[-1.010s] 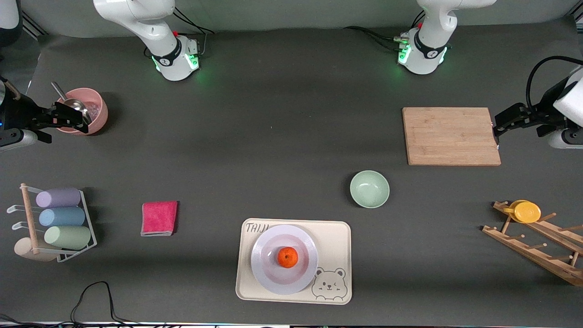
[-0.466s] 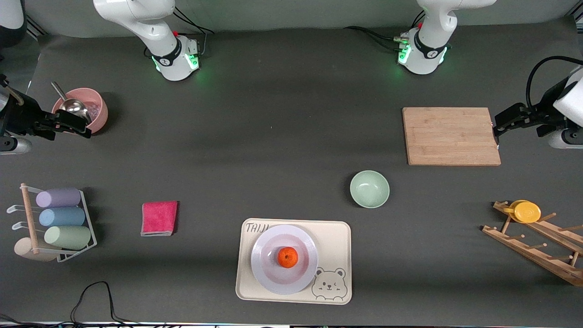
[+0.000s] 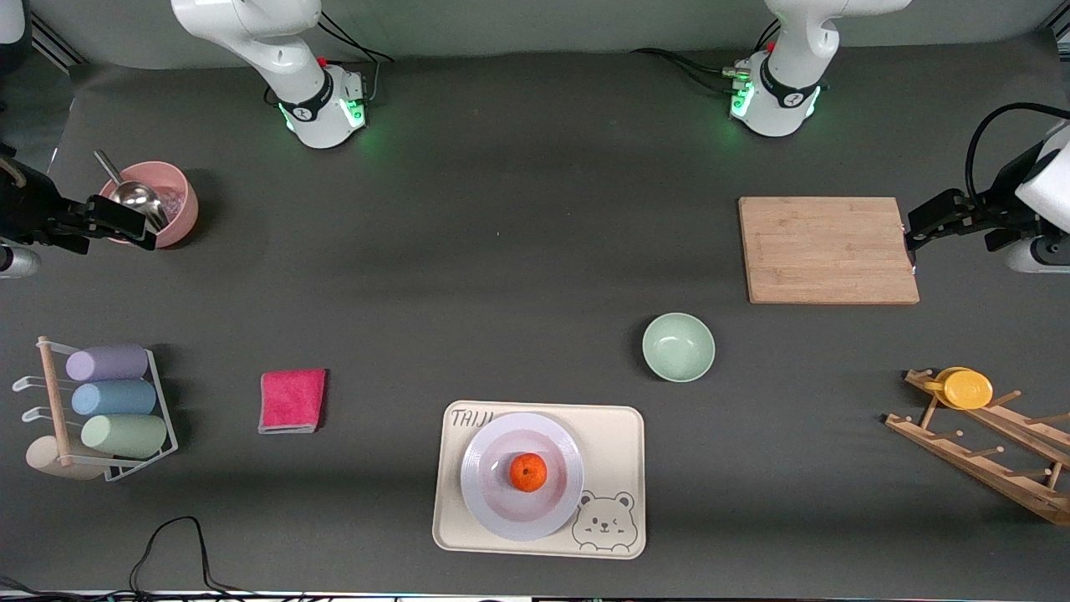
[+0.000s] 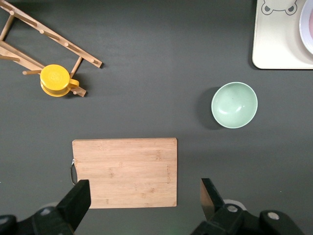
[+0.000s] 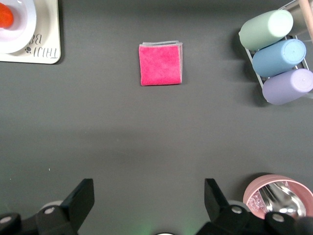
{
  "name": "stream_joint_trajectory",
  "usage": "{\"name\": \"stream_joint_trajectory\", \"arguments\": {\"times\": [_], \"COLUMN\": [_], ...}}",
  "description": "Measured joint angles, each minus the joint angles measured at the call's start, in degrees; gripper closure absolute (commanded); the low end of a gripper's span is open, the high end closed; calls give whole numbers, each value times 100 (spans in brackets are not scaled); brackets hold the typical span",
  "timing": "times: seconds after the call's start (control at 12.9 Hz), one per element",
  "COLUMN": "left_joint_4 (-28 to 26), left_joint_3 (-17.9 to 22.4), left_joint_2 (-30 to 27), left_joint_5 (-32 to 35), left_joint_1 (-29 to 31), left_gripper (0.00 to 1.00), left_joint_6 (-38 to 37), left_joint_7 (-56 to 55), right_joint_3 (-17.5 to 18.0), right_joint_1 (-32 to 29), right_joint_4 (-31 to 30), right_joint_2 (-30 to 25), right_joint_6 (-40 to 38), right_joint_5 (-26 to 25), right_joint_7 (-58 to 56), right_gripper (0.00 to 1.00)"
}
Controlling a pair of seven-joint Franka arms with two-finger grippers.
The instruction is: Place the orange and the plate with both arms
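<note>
The orange (image 3: 528,472) lies in the middle of the lavender-white plate (image 3: 493,506), which rests on the cream bear tray (image 3: 614,435) near the front camera. The orange (image 5: 4,17) and plate (image 5: 22,27) also show at the edge of the right wrist view; a sliver of the plate (image 4: 309,29) shows in the left wrist view. My left gripper (image 3: 913,232) is open and empty over the cutting board's edge (image 4: 144,188). My right gripper (image 3: 138,224) is open and empty over the table beside the pink bowl (image 5: 148,188). Both are far from the plate.
A wooden cutting board (image 3: 827,249) and a mint-green bowl (image 3: 678,346) lie toward the left arm's end, with a wooden rack (image 3: 986,451) holding a yellow cup (image 3: 965,388). A pink bowl with a spoon (image 3: 155,201), a pink cloth (image 3: 292,400) and a cup rack (image 3: 104,410) are toward the right arm's end.
My right gripper has turned a little in place, beside the pink bowl. The left arm, plate and orange have not moved.
</note>
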Motion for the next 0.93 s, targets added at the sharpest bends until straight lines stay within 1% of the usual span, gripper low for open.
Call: {"name": "stream_joint_trajectory", "arguments": {"times": [0.16,0.31,0.39,0.93], "left_joint_4": [0,0,0,0], "left_joint_3": [1,0,0,0], "left_joint_2": [0,0,0,0], "left_joint_5": [0,0,0,0], "left_joint_1": [0,0,0,0], "left_gripper": [0,0,0,0], "left_joint_6": [0,0,0,0], "left_joint_7": [0,0,0,0], "right_joint_3": [66,440,548,586], "right_joint_1": [-133,-549,-650,-670], "right_joint_4": [129,199,218,254], "right_joint_2": [59,60,60,60], "right_joint_6": [1,0,0,-13], "right_joint_5": [34,133,143,148], "right_joint_7": [0,-2,-2,-2], "right_gripper": [0,0,0,0]}}
